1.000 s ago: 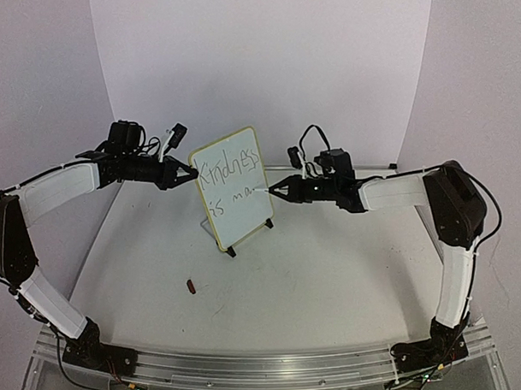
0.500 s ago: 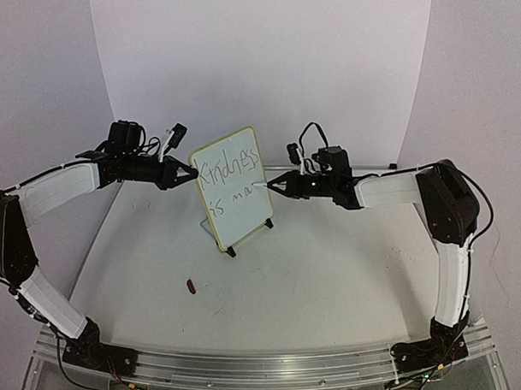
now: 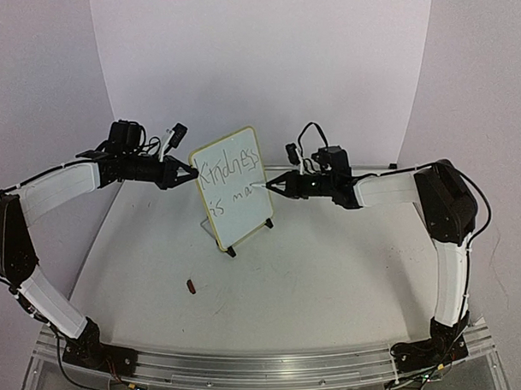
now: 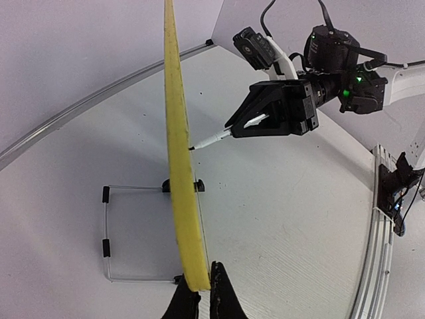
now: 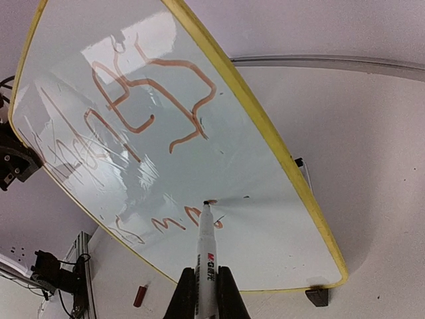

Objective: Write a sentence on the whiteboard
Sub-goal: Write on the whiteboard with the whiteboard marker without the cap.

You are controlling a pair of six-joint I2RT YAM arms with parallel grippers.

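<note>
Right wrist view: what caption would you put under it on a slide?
The right pincer holds a marker, tip on the yellow-framed whiteboard, midway through the second line of the sentence.

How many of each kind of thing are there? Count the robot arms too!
Robot arms: 2
Whiteboard: 1
Marker: 1
Small red piece on the table: 1
Total: 5

Yellow-framed whiteboard (image 3: 247, 216) stands tilted, sentence (image 3: 230, 173) half written
</note>
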